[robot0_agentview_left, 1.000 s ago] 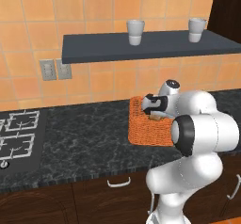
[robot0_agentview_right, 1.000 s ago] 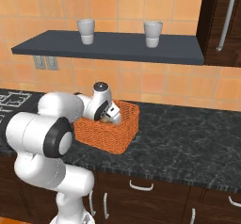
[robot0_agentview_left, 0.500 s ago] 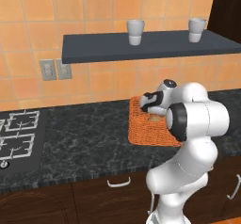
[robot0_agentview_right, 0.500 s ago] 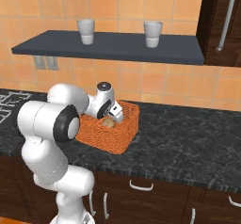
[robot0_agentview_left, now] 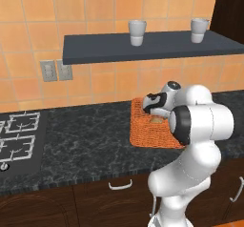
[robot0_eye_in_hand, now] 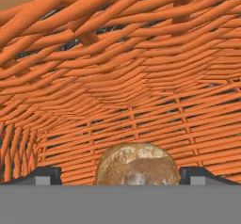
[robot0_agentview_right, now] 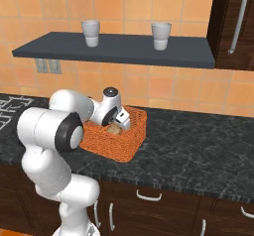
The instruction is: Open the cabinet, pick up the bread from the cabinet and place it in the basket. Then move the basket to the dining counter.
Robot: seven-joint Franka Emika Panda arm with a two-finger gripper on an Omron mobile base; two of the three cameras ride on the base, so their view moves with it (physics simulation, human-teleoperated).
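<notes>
The bread (robot0_eye_in_hand: 138, 164) lies in the basket (robot0_agentview_right: 132, 137) on the counter (robot0_agentview_right: 198, 150), below the shelf (robot0_agentview_right: 119, 49).

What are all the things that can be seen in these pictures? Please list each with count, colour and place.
bread: one, golden-brown, inside the basket
basket: one, orange wicker, on the black counter
counter: one, black speckled, under the shelf
shelf: one, dark grey, on the tiled wall
cups: two, white, on the shelf
stove: one, dark, left end of the counter
wall sockets: two, grey, below the shelf
pincer: one, dark tips, open, either side of the bread
</notes>
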